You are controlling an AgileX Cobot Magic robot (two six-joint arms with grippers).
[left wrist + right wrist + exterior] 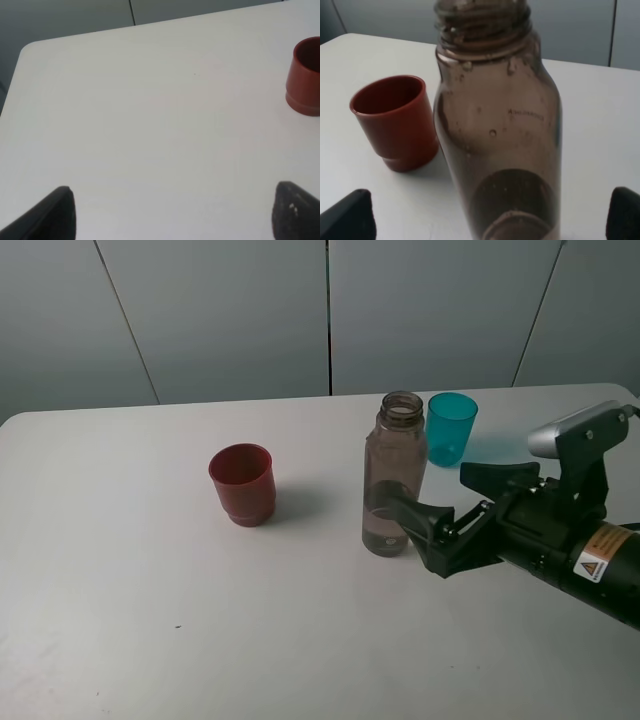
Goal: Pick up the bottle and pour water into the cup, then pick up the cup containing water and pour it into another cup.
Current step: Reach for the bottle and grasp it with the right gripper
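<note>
From my console I see a plain white table [120,570] with rounded corners, backed by a pale grey panelled wall [230,310] (thin dark seams [328,315] divide the panels), all under soft, even light.

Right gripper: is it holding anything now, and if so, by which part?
Nothing is held. The right gripper stands open just short of the bottle, with a gap showing on each side in the right wrist view.
</note>
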